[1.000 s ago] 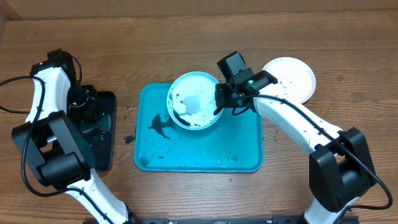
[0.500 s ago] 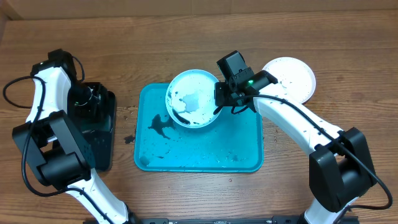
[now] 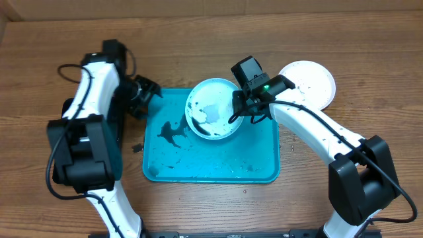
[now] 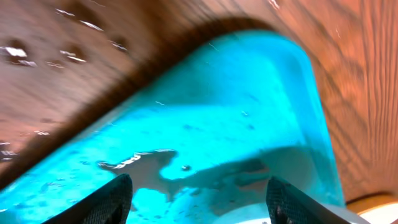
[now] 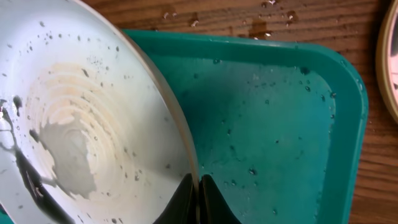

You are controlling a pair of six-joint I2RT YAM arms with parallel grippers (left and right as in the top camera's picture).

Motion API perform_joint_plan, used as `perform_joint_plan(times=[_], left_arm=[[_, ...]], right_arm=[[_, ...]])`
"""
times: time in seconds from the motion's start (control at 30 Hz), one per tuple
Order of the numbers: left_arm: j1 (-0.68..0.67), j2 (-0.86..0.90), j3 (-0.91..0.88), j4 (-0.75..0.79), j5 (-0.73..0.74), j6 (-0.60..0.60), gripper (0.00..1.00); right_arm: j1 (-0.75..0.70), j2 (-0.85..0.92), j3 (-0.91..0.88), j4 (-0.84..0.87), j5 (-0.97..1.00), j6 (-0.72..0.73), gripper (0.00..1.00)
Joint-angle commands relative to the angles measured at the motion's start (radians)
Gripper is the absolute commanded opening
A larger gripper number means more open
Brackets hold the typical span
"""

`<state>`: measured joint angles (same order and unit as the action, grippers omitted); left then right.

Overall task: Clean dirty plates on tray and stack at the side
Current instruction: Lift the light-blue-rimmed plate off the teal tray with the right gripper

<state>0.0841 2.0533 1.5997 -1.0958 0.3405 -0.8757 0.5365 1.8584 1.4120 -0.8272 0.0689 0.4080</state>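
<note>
Plate: the light-blue rimmed plate (image 3: 213,109) stood tilted over the upper middle of the tray (image 3: 211,179). Black smears clung to the lower left of its white centre in the right wrist view. Whether its lower edge touched the tray could not be told.
Hold: the right gripper (image 3: 236,109) was clamped on the plate's right rim, pinching the thin edge.
Left gripper: the left gripper (image 3: 147,92) hung over the tray's upper left corner, jaws apart with nothing seen between them, well apart from the plate.
Step, as judged: holding up the propped plate.
Doing it well: the pinch looked narrow, so any wipe should press toward the clamped rim, lightly, with drips falling inside the tray.
Tray: a black puddle (image 3: 170,132) lay left of centre.
Side: a white plate (image 3: 310,82) sat on the table at upper right, the likely stacking spot.
</note>
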Motion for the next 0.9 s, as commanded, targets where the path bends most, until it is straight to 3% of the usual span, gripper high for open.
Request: perform_joint_plan(times=[0.0,0.07,0.17,0.2,0.47,0.7,0.87], left_arm=[[-0.042,-0.021,-0.008,0.026,-0.055,0.046,0.7],[-0.052,-0.021,-0.008,0.037,-0.094,0.045,0.7],[-0.051,-0.021,-0.008,0.042,-0.151,0.045,0.98],[-0.049,-0.021,-0.008,0.045,-0.166,0.045,1.0],[-0.039,-0.021,-0.008,0.058,-0.266,0.046,1.0],[-0.039,-0.021,-0.008,0.103,-0.273,0.046,1.0],[-0.039,-0.021,-0.008,0.126,-0.273,0.046,1.0]], right_arm=[[-0.003,-0.007,0.044,-0.024,0.028,-0.024,0.03],[0.0,-0.007,0.051,-0.043,0.028,-0.05,0.04],[0.008,-0.007,0.064,-0.077,0.052,-0.076,0.04],[0.014,-0.007,0.069,-0.088,0.072,-0.076,0.04],[0.079,-0.008,0.127,-0.179,0.244,-0.101,0.04],[0.193,-0.008,0.166,-0.284,0.63,-0.102,0.04],[0.259,-0.008,0.167,-0.304,0.779,-0.102,0.04]])
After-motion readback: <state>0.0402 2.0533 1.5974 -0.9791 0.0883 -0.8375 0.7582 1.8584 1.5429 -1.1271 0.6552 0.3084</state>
